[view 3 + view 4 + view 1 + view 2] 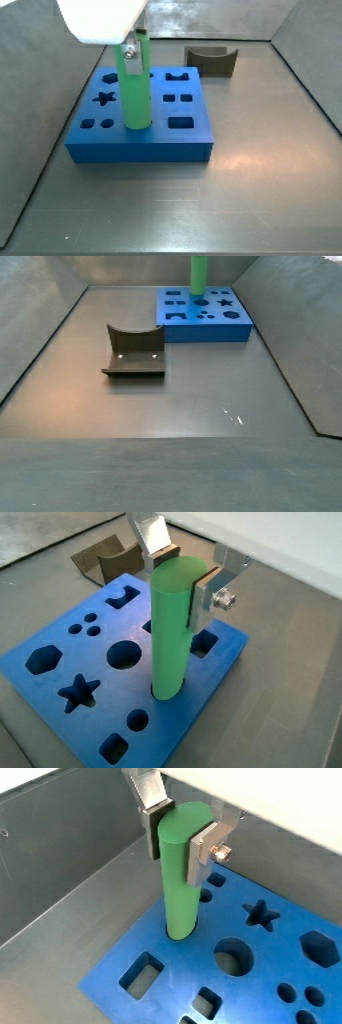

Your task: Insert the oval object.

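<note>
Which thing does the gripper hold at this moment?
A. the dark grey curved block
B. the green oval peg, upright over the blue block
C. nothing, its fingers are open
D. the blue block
B: in a wrist view the gripper clamps the upright green oval peg near its top, its lower end at the blue block.

Hand [185,574] grips green peg [173,632] above blue block [80,662]

Smooth green plastic peg [174,627], silver metal pincer [185,574], matt blue block [139,145]
</note>
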